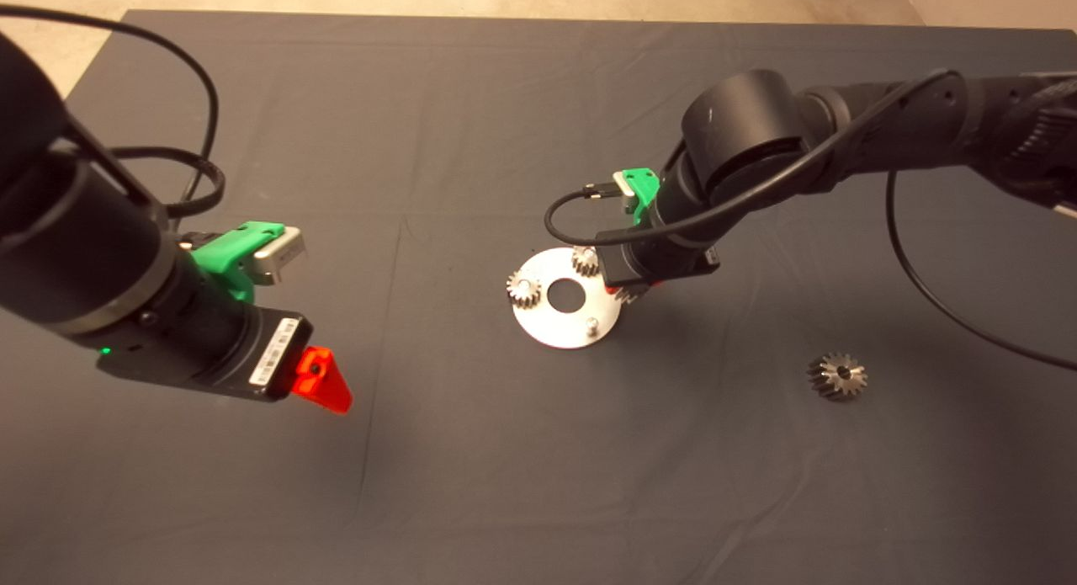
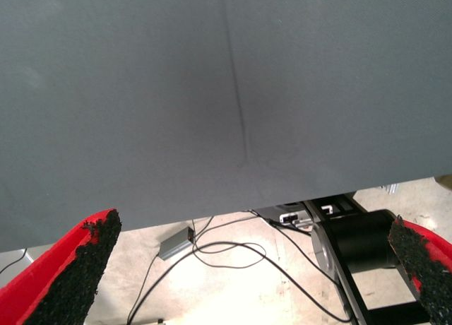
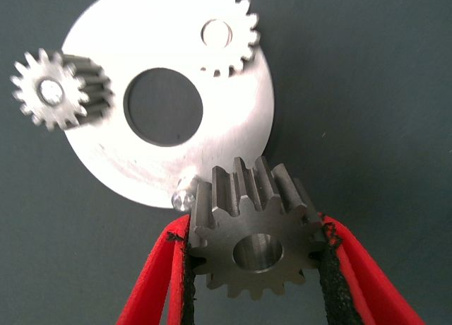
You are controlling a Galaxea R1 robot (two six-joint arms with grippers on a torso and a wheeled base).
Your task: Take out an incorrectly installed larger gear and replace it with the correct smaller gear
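Right gripper (image 3: 256, 268) pinches the smaller gear (image 3: 256, 239) by its toothed rim, pads on opposite sides, which leaves the bore clear to slide over a peg. It holds that gear just beside the bare peg (image 3: 183, 198) at the rim of the round steel plate (image 1: 562, 324), apparently lining bore to peg, not yet seated. Two matching small gears (image 1: 523, 289) sit on the plate's other pegs. The larger gear (image 1: 837, 376) lies on the mat (image 1: 471, 450) well apart from the plate, already off. Left gripper (image 2: 247, 282) hovers far from the plate, fingers spread and empty.
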